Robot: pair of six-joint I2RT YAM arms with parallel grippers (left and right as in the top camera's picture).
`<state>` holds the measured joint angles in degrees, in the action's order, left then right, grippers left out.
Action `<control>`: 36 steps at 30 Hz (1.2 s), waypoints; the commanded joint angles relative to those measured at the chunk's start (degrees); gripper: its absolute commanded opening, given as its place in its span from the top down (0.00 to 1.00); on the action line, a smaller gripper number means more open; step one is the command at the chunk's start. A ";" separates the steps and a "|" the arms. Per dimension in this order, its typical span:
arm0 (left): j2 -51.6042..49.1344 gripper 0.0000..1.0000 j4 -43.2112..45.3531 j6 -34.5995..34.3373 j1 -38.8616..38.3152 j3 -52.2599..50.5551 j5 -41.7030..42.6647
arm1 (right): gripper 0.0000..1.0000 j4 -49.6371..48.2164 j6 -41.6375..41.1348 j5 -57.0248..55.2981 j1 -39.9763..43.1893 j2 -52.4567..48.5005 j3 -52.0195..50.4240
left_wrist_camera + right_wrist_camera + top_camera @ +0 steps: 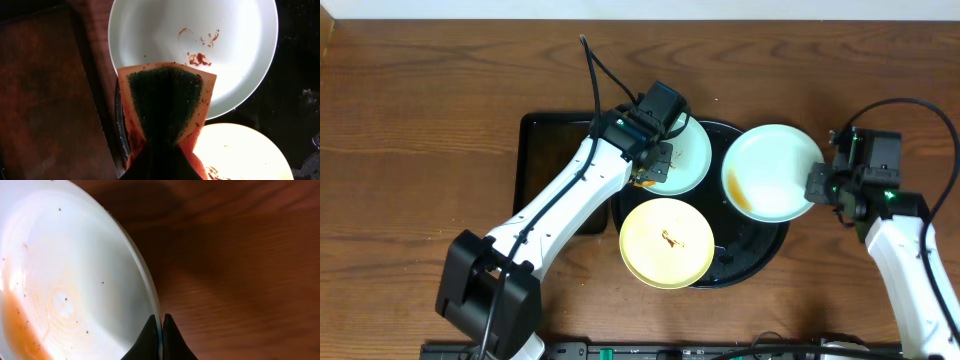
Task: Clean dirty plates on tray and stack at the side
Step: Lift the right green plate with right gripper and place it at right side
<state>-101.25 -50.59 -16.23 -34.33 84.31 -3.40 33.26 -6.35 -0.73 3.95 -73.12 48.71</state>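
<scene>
Wood-grain table [420,150], centre: left gripper [655,168] clamped on sponge [167,100] over mint plate [688,150]; right gripper [161,330] pinching second plate [772,172] by its rim; rectangular tray [545,150] toward left edge.

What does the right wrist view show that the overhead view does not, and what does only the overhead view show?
Only the right wrist view: a close look at the right gripper closed on the rim of the held mint plate, and the small dark specks on that plate.
Only the overhead view: the yellow plate and the second mint plate on the round black tray, and the left gripper with the sponge.
Both: the held mint plate with its orange smear, and the wood table.
</scene>
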 commanded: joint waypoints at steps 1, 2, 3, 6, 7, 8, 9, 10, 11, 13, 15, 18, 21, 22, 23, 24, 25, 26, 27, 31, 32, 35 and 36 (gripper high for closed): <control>1.38 0.91 -0.17 0.74 0.02 -0.09 -1.16 | 0.99 0.11 1.29 -14.95 -4.20 3.19 1.03; 1.38 0.91 -0.17 0.74 0.02 -0.09 -1.16 | 0.99 -0.02 1.31 -17.88 -5.57 3.69 1.03; 1.38 0.92 -0.17 0.74 0.02 -0.09 -1.16 | 0.99 -0.09 1.36 -21.09 -7.45 4.17 1.03; 1.38 0.92 -0.37 0.74 0.02 -0.09 -1.14 | 0.99 -0.04 3.26 -28.41 -13.79 4.55 1.03; 1.38 0.91 -0.39 0.74 0.02 -0.09 -1.14 | 0.99 -0.02 3.67 -31.34 -16.11 4.55 1.03; 1.38 0.91 -0.39 0.74 0.02 -0.09 -1.14 | 0.99 -0.07 3.65 -33.33 -17.84 4.55 1.03; 1.38 0.91 -0.42 0.74 0.02 -0.09 -1.16 | 0.99 -0.33 3.67 -36.28 -20.28 4.55 1.03; 1.38 0.91 -0.39 0.74 0.02 -0.09 -1.16 | 0.99 -0.55 3.69 -38.82 -22.34 4.55 1.03; 1.38 0.91 -0.39 0.74 0.02 -0.09 -1.16 | 0.99 -0.74 3.69 -41.35 -24.46 4.55 1.03; 1.38 0.91 -0.42 0.74 0.02 -0.09 -1.14 | 0.99 -1.18 3.87 -47.69 -29.27 4.55 1.03; 1.38 0.91 -0.39 0.74 0.02 -0.09 -1.14 | 0.99 -1.62 3.93 -53.05 -33.24 4.55 1.03; 1.38 0.91 -0.44 0.74 0.02 -0.09 -1.14 | 0.99 -2.32 5.20 -59.30 -37.70 4.55 1.03; 1.38 0.91 -0.61 0.74 0.02 -0.09 -1.14 | 0.99 -2.75 5.16 -64.52 -39.52 4.55 1.03; 1.38 0.91 -0.63 0.74 0.02 -0.09 -1.14 | 0.99 -2.86 5.11 -65.33 -39.52 4.55 1.03; 1.38 0.91 -0.66 0.74 0.02 -0.09 -1.14 | 0.99 -2.89 5.05 -65.44 -39.26 4.55 1.03; 1.38 0.91 -0.66 0.74 0.02 -0.09 -1.14 | 0.99 -2.89 4.44 -65.42 -38.91 4.55 1.03; 1.38 0.91 -0.70 0.74 0.02 -0.09 -1.14 | 0.99 -2.82 2.91 -65.20 -38.16 4.55 1.03; 1.38 0.91 -0.81 0.74 0.02 -0.09 -1.14 | 0.99 -2.84 2.12 -64.32 -37.46 4.55 1.03; 1.38 0.91 -0.87 0.74 0.02 -0.09 -1.14 | 0.99 -2.84 1.60 -62.82 -36.61 4.55 1.03; 1.38 0.91 -1.20 0.74 0.02 -0.09 -1.14 | 0.99 -2.40 -1.44 -57.27 -33.11 4.55 1.01; 1.38 0.90 -1.25 0.74 0.02 -0.09 -1.16 | 0.99 -2.36 -2.21 -55.98 -32.06 4.55 1.03; 1.38 0.90 -1.27 0.74 0.02 -0.09 -1.14 | 0.99 -1.68 -6.86 -54.07 -27.58 4.55 1.03; 1.38 0.90 -1.25 0.74 0.02 -0.09 -1.14 | 0.99 -1.31 -9.11 -52.39 -25.07 4.55 1.03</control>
<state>-101.25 -51.53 -16.23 -34.33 84.31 -3.42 31.38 -7.40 -56.55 -26.61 -69.25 48.71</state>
